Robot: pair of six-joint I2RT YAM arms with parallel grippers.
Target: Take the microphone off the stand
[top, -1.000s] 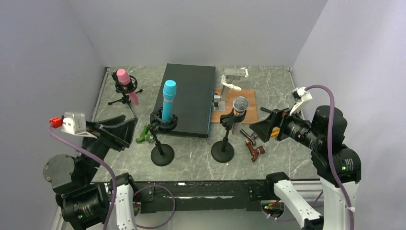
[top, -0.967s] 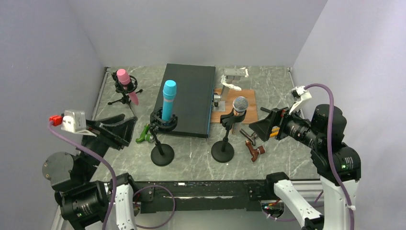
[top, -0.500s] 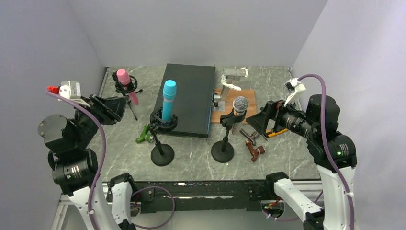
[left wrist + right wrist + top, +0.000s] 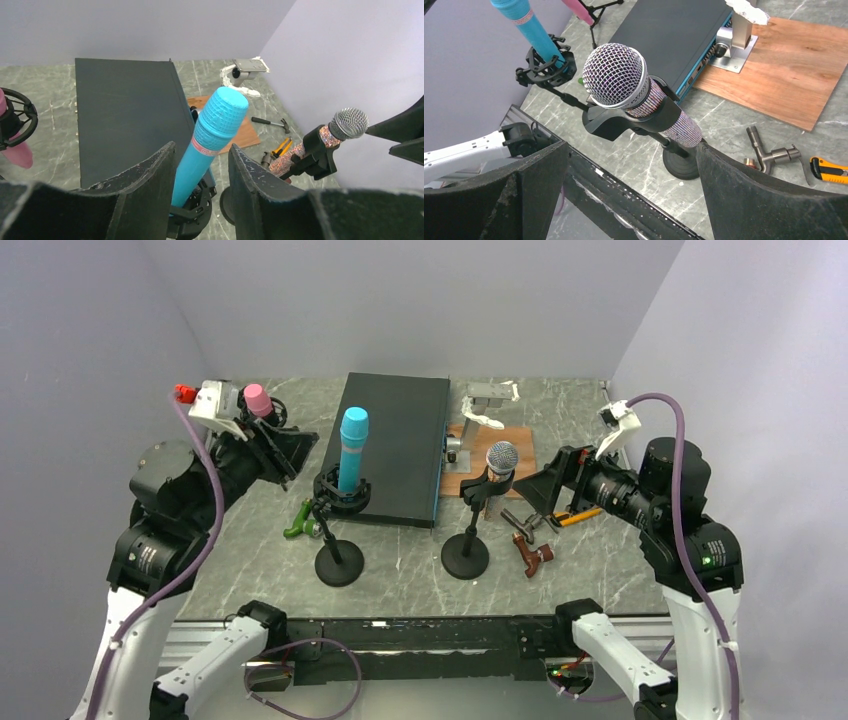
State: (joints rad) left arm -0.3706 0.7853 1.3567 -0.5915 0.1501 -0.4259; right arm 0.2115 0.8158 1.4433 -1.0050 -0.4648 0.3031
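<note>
Faintly lettered pink band (image 4: 204,146) on blue microphone (image 4: 216,125) — text illegible.

The left arm (image 4: 160,530) stands tall with its elbow high. Its wrist reaches forward, so the left gripper (image 4: 298,444) hangs well left of the silver microphone (image 4: 502,457), fingers (image 4: 150,185) parted by what looks like a moderate gap. The right arm (image 4: 690,550) folds over, forearm roughly level. The right gripper (image 4: 532,492) hangs just right of that microphone, fingers (image 4: 539,185) spread wide and touching nothing.
</note>
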